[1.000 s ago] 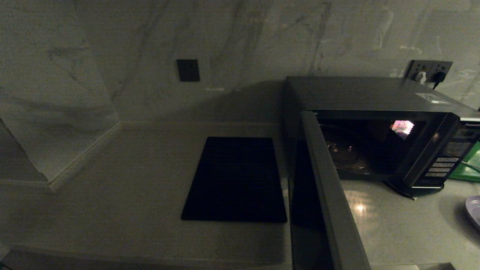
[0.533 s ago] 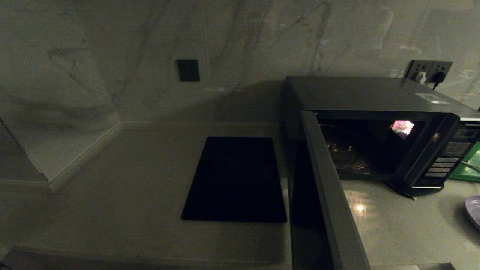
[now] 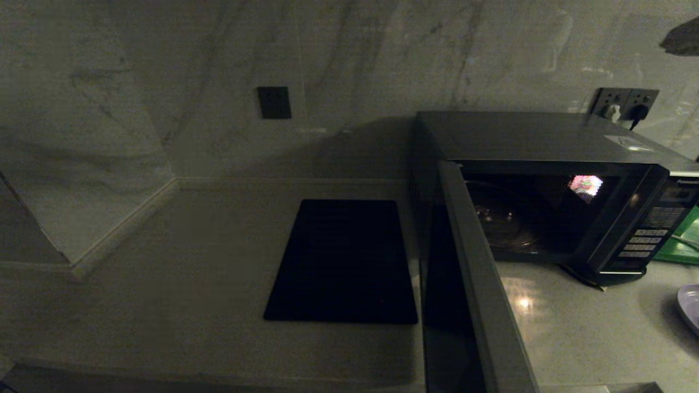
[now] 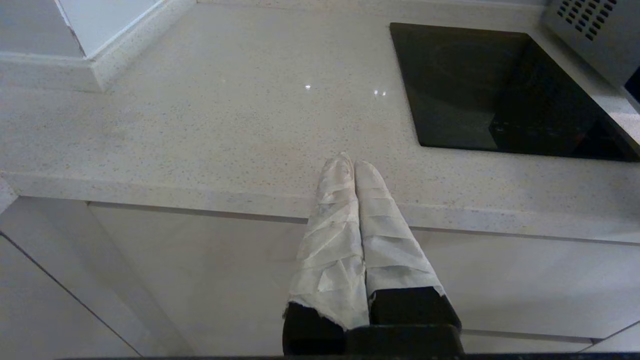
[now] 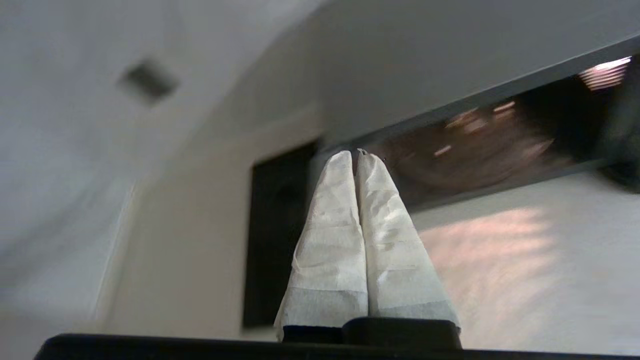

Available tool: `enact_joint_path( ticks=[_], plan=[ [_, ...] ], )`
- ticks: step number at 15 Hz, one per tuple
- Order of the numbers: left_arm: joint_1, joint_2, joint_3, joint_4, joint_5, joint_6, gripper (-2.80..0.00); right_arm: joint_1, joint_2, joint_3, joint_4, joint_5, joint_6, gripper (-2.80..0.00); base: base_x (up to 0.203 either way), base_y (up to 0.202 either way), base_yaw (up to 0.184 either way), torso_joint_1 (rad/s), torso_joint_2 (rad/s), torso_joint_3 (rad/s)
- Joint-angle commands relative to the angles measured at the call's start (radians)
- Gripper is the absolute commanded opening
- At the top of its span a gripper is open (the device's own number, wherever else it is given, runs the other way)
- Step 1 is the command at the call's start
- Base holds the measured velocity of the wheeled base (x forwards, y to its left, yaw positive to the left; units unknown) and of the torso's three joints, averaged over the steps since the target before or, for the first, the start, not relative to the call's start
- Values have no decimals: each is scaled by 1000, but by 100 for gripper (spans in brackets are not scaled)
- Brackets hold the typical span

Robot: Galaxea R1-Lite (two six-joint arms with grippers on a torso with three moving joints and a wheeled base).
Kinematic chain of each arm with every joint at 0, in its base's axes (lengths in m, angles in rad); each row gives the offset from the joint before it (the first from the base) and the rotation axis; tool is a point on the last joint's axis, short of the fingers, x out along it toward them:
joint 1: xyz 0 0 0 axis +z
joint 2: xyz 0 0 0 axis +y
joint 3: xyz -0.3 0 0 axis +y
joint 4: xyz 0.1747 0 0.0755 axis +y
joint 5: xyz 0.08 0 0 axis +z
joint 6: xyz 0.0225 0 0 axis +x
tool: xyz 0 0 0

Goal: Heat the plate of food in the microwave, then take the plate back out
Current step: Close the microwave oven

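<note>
Microwave (image 3: 546, 180): on the counter (image 3: 164, 284), door (image 3: 475, 295) swung wide open, cavity dark
Plate of food (image 3: 691, 305): only its rim shows, on the counter right of the microwave
Cooktop (image 3: 344, 262): flat, left of the open door
Right gripper (image 5: 356, 156): fingers pressed together, empty, aimed toward the open microwave
Left gripper (image 4: 352, 162): fingers together, empty, parked at the counter's front edge

black cooktop slab (image 3: 343, 262) flush in pale counter (image 3: 180, 273); wall outlet (image 3: 625, 103) | green item (image 3: 682, 240)

One microwave (image 3: 546, 180) (door open), one plate (image 3: 691, 305), one cooktop (image 3: 344, 262)
</note>
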Motion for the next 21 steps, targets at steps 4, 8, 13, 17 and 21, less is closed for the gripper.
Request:
enact_joint_path(
  ticks=[4, 8, 13, 17, 21],
  plan=[
    [0, 0, 0, 0, 1, -1, -280, 103, 111, -31, 11, 170, 59, -280, 0, 0, 0, 0, 0, 0],
    [0, 0, 0, 0, 1, -1, -280, 102, 149, -30, 35, 320, 173, -280, 0, 0, 0, 0, 0, 0],
    [0, 0, 0, 0, 1, -1, -280, 103, 187, -29, 211, 490, 301, -280, 0, 0, 0, 0, 0, 0],
    [0, 2, 0, 0, 1, -1, -280, 145, 189, -29, 290, 534, 313, -280, 0, 0, 0, 0, 0, 0],
    [0, 2, 0, 0, 1, -1, -280, 215, 218, -31, 303, 575, 310, -280, 0, 0, 0, 0, 0, 0]
  ],
)
